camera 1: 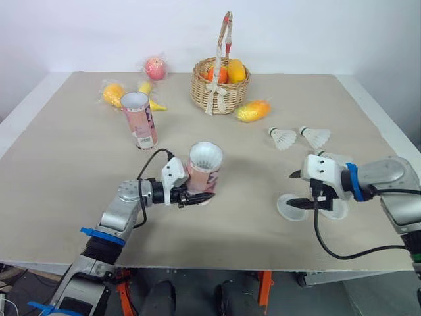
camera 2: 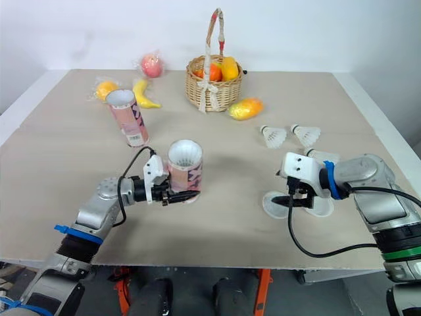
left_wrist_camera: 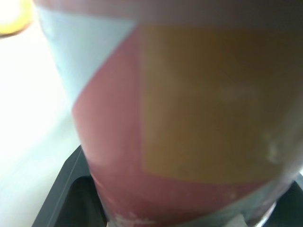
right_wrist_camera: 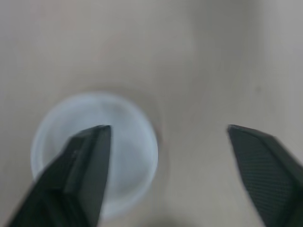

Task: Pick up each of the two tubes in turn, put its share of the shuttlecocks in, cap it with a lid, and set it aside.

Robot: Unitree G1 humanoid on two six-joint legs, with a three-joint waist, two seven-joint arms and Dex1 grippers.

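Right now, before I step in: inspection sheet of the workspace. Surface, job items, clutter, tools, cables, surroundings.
Surface: beige tabletop, no spills seen.
Job's things: far tube upright and open at the left rear; held tube uncapped, in the left tool; shuttlecocks lying at the right; lids side by side near the front right.
Clutter: basket of fruit, mango beside it; wrapped apple, banana and orange fruit at the left rear.
Grippers: left tool shut on held tube; right tool open, over one lid.
Cables: left cable loops above the wrist; right cable sags near the front edge.
Surroundings: white wall; orange stand legs and floor clutter below the front edge.
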